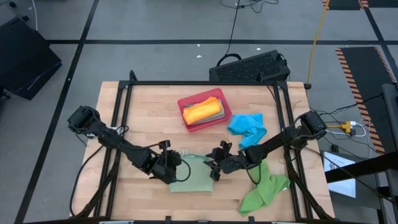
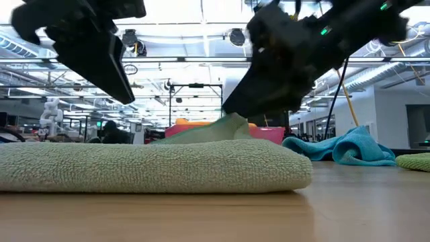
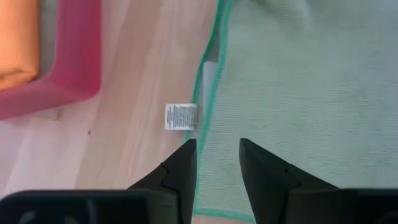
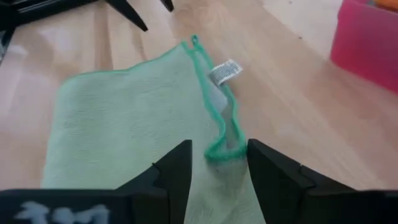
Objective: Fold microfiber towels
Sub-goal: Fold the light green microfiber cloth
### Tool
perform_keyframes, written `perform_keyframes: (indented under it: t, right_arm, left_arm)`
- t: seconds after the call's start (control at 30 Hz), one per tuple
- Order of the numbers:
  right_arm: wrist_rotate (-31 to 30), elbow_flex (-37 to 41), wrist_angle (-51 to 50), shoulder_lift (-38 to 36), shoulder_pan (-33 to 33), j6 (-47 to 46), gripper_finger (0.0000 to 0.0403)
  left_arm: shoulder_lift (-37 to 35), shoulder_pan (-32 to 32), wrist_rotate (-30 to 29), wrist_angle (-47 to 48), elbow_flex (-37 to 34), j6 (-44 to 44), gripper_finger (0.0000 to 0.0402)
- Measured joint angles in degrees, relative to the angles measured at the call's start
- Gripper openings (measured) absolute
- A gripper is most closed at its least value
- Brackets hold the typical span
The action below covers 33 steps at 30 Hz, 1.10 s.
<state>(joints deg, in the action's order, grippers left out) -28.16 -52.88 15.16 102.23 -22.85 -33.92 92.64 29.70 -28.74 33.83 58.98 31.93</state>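
On the wooden tabletop (image 1: 143, 112), a folded sage green towel (image 1: 193, 177) lies at about 6 o'clock from the centre, flat and doubled over, with a brighter green stitched hem and a small white care tag (image 3: 180, 116) sticking out at one edge.

The left hand (image 1: 176, 169) sits at the towel's 9 o'clock edge. Its two dark fingers (image 3: 180, 171) stand a little apart above the hem, with cloth showing between them and nothing gripped.

The right hand (image 1: 216, 163) is at the towel's 2 o'clock corner. Its fingers (image 4: 174, 168) are also parted, with the looped hem corner lying loose in the gap, not pinched.

At 12 o'clock from the towel stands the red tray (image 1: 186, 102), holding a folded orange towel (image 1: 202, 110) on top of a grey-blue towel (image 1: 214, 116). Just beside the tray, at its 4 o'clock, a bright blue towel (image 1: 245, 127) lies crumpled. A bright green towel (image 1: 264, 190) lies bunched near the tabletop's 5 o'clock corner.
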Motion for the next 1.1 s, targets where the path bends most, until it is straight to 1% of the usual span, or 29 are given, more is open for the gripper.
perform_keyframes:
  t: [0.07,0.13,0.3,0.43,0.5,0.6,0.7,0.93,1.1]
  right_arm:
    - [-2.42,0.00,-0.46,-1.00,-1.10,0.44,0.0139]
    - [-4.63,0.00,0.63,-1.86,-1.77,3.04,0.0135]
    - [-4.76,-0.04,10.53,-0.80,-2.42,12.26,0.0126]
    - [-4.61,-0.05,17.16,3.55,-2.14,18.24,0.0117]
    - [-2.82,-0.04,20.79,6.39,-1.35,20.64,0.0111]
    - [0.65,-0.04,26.24,10.73,0.27,22.86,0.0101]
    - [1.27,-0.04,30.46,14.42,1.59,23.10,0.0091]
    - [1.22,-0.04,31.45,20.03,2.27,20.56,0.0071]
    - [1.27,-0.07,31.20,19.75,2.60,18.35,0.0064]
  left_arm:
    - [-0.02,0.50,-1.16,-2.21,-0.47,0.54,0.0124]
    - [-0.02,0.83,-1.54,-7.84,-2.12,-0.14,0.0124]
    - [-0.02,1.18,-2.72,-26.46,-10.01,-5.65,0.0124]
    - [-0.02,0.57,-4.85,-34.34,-16.24,-6.32,0.0124]
    - [-0.02,0.12,-5.77,-36.54,-18.50,-6.22,0.0124]
    - [-0.02,-0.83,-5.32,-38.75,-21.87,-4.90,0.0124]
    - [-0.02,-1.46,-4.24,-41.41,-24.74,-3.67,0.0124]
    - [-0.02,-1.51,-3.75,-41.84,-28.53,-1.16,0.0124]
    - [-0.02,-1.51,-3.60,-41.12,-27.47,-4.64,0.0124]
